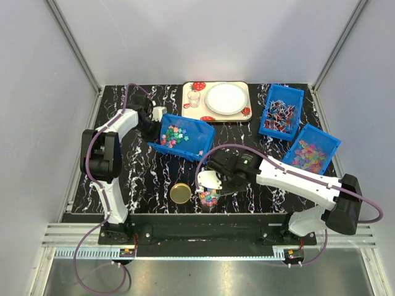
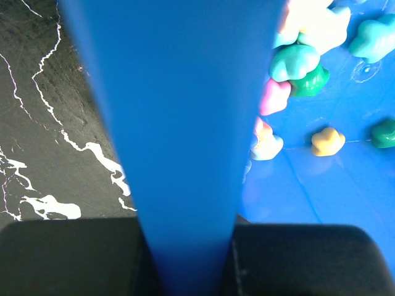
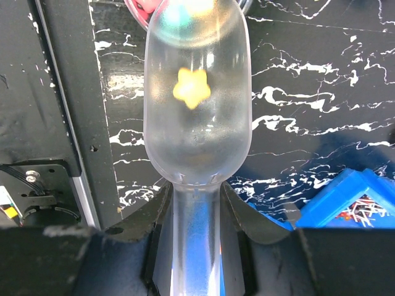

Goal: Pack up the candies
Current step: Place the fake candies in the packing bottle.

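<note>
Right gripper [image 3: 196,206] is clamping a translucent plastic scoop [image 3: 196,135], axis pointing 12 o'clock toward the small clear jar [image 1: 208,198]; a yellow star candy [image 3: 191,87] is lying in its bowl. Left gripper [image 2: 188,246] is pinching the blue plastic bin [image 2: 179,92] by its wall.

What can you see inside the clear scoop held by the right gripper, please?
One yellow star-shaped candy lies in the scoop bowl. The frosted plastic blurs the colours at its tip, so what lies there cannot be told.

Candies [image 3: 179,13] under scoop [image 3: 197,142] tip blurred, cut off
</note>
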Available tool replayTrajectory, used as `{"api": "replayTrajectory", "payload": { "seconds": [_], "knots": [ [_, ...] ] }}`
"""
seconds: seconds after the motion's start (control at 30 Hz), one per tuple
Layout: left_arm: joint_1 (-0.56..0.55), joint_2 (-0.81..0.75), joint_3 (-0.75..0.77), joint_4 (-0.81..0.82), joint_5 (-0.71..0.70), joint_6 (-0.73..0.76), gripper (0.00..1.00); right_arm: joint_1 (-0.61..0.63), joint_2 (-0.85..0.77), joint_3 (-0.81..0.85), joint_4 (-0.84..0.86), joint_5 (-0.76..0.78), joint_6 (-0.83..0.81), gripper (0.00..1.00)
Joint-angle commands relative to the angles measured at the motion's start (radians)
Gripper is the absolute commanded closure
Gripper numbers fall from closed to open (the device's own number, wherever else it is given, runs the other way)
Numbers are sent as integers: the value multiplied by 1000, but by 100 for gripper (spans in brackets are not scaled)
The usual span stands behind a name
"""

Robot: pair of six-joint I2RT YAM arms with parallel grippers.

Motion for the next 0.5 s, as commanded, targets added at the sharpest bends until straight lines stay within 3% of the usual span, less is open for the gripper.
{"api": "replayTrajectory", "payload": {
  "seconds": [0.0, 0.47],
  "knots": [
    [-12, 50, -6, 27, 15, 3, 100, 36, 36, 42, -39, 62, -12, 100],
    [-12, 53, -5, 29, 22, 6, 100, 60, 38, 84, -21, 102, -25, 100]
  ]
}}
